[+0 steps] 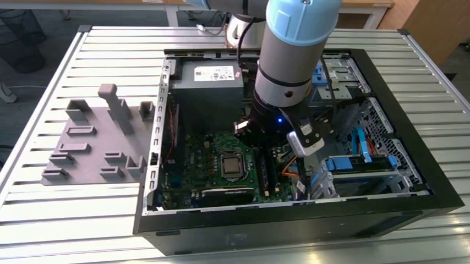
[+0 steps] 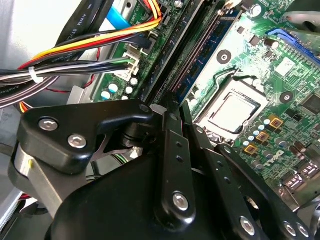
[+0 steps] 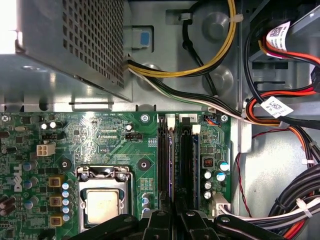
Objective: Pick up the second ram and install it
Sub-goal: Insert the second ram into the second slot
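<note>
Here, gripper (image 3: pixel 172 212) over memory slots (image 3: pixel 172 160), cable bundle (image 3: pixel 280 130) well aside.

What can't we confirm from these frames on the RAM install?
- Fingertips of the gripper: hidden behind its own black linkage in both wrist views, behind the arm in the exterior view.
- Second ram: a stick seen edge-on among the slots in the first wrist view; its lower end is hidden by the gripper, so full seating can't be judged.
- Slot latches: too small to read.
</note>
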You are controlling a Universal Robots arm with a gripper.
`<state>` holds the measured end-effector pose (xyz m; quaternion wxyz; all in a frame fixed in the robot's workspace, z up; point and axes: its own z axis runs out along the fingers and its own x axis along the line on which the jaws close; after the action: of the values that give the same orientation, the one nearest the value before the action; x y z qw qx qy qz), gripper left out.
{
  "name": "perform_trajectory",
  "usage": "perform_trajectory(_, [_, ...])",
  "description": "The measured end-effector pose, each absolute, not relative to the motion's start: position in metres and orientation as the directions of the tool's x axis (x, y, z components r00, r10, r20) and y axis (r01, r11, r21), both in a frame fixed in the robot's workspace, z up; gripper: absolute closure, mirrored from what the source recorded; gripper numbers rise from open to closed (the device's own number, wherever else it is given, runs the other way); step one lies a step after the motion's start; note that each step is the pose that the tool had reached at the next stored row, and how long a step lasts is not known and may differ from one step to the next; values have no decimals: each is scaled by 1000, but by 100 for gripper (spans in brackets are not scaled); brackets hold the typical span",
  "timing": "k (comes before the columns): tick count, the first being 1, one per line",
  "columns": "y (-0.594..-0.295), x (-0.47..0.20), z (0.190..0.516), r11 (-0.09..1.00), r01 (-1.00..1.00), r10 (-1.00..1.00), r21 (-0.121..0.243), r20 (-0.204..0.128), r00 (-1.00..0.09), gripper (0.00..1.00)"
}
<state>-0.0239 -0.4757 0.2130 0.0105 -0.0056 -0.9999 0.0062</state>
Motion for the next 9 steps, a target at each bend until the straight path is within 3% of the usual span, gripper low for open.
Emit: perform_trajectory(9, [-476, -24, 212, 1000, 11, 11, -12, 21, -1000, 86])
